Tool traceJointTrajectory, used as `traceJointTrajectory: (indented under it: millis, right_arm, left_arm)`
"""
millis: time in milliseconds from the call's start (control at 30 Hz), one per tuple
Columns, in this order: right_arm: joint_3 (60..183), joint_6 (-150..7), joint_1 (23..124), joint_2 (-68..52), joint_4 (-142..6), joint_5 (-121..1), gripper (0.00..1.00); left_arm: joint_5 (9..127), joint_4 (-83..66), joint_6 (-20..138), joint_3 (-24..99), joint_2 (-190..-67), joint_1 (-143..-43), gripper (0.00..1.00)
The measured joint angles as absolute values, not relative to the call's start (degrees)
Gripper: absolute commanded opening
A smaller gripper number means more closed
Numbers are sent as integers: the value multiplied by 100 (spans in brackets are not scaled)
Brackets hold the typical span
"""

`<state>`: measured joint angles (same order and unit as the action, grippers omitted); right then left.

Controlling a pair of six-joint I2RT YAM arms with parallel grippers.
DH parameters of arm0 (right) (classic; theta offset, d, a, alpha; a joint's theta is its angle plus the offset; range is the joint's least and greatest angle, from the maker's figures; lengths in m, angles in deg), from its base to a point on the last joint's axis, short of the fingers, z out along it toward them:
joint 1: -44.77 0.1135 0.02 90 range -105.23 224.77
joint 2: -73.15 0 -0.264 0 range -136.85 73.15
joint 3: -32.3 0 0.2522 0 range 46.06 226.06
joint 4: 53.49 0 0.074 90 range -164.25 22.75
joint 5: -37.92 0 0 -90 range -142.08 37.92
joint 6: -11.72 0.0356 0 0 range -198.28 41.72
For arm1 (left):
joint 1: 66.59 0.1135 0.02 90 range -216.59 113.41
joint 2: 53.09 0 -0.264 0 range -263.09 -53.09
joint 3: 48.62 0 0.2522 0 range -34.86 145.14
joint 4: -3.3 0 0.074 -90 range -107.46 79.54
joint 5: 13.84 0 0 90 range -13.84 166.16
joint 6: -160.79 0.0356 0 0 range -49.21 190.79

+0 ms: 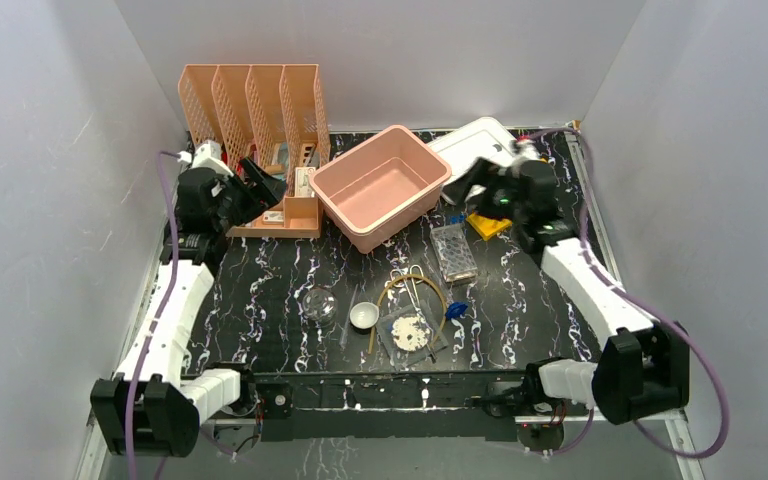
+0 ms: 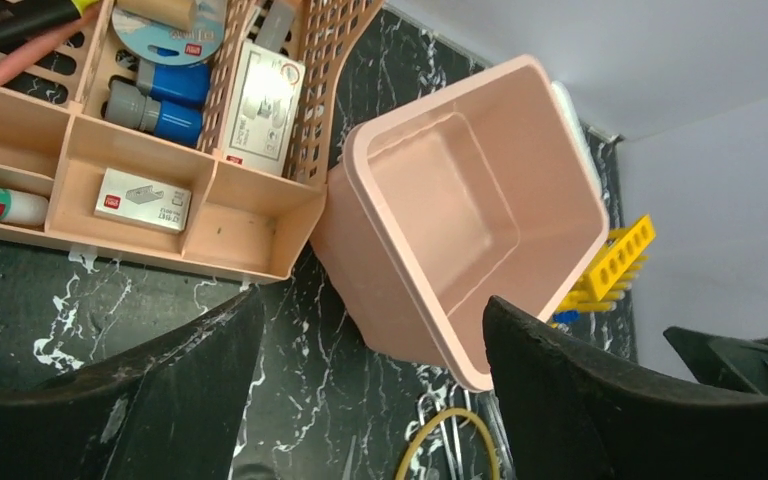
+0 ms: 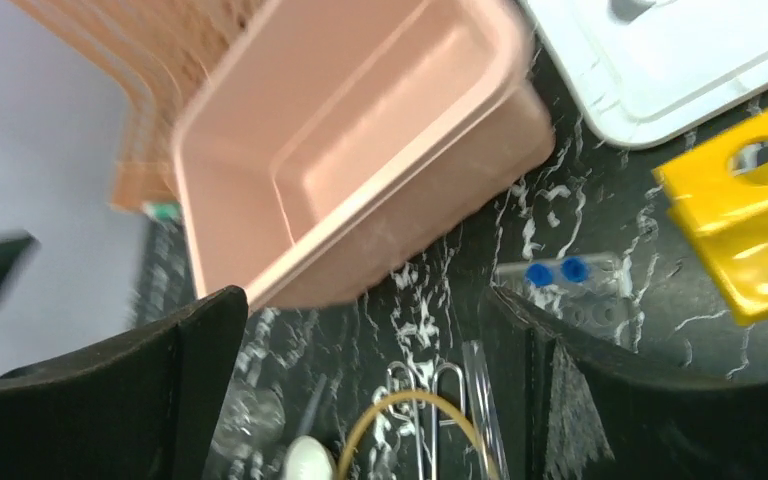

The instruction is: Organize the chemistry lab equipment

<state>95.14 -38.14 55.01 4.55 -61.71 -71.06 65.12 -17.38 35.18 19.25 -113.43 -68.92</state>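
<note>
Sorting looked unstarted: left gripper [image 1: 258, 186] and right gripper [image 1: 466, 184] hung wide, empty; next I needed the pink tub toward twelve o'clock.

You get bright, even light and soft shadows on the black worktop [image 1: 260, 270]. Your right wrist view is smeared: the pink tub [image 3: 360, 150] and yellow tube rack [image 3: 750, 230] look blurry.

We see a clear tube rack [image 1: 454, 250] lying flat right of centre, with a yellow rack [image 1: 488, 226] just to its upper right. Lower centre, left to right: a round glass dish [image 1: 319, 303], a small white bowl [image 1: 364, 316], a yellow rubber tube [image 1: 372, 338] arched over metal tweezers [image 1: 412, 288], and a blue clip [image 1: 455, 311]. Below the tweezers, a second dish [image 1: 411, 331] holds white powder.
</note>
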Motion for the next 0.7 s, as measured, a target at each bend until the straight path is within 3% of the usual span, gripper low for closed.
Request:
traceJointTrajectory:
  millis: [133, 200, 233, 267, 333, 400, 433, 467, 500, 533, 567, 600, 633, 700]
  right_arm:
    - [10391, -4854, 7357, -106, -7308, -5437, 97]
    - [10546, -5121, 7991, -273, -7546, -5124, 85]
    - [10554, -5212, 8102, -314, -7638, -5006, 78]
    - [10552, -5300, 8117, -345, -7752, -4884, 64]
    - [10552, -5400, 8039, -384, -7894, -4654, 26]
    - [10559, -5497, 7956, -386, -8003, -4490, 8]
    - [10579, -5525, 7921, -386, -8049, -4446, 4]
    - [10598, -5549, 7905, -386, -8075, -4429, 5]
    - [10620, -5571, 7901, -386, -8099, -4431, 13]
    - [10638, -5586, 7905, -386, -8106, -4435, 29]
    - [10644, -5610, 7907, -386, -8104, -4453, 45]
    - [10644, -5577, 7907, -386, -8108, -4460, 56]
    - [10633, -5584, 7907, -386, -8095, -4477, 62]
    - [10583, -5586, 7914, -377, -8069, -4521, 69]
  left_arm:
    - [6448, -2022, 3741, 2222, -11789, -7110, 70]
    - [6531, -2044, 3819, 2237, -11848, -7392, 69]
    - [6588, -2042, 3841, 2244, -11848, -7563, 67]
    - [6682, -2068, 3863, 2294, -11870, -7731, 65]
    - [6920, -2210, 3892, 2611, -12082, -8035, 58]
    - [7204, -2258, 3938, 3122, -12519, -8304, 52]
    - [7355, -2245, 3975, 3328, -12737, -8400, 49]
    - [7478, -2221, 4014, 3444, -12906, -8459, 48]
    - [7661, -2177, 4075, 3536, -13105, -8520, 50]
    - [7803, -2153, 4130, 3566, -13249, -8542, 59]
    - [8015, -2138, 4241, 3610, -13456, -8557, 78]
    - [8142, -2114, 4348, 3634, -13614, -8557, 92]
    - [8258, -2088, 4528, 3689, -13824, -8557, 98]
    - [8319, -2035, 4995, 3883, -14252, -8555, 98]
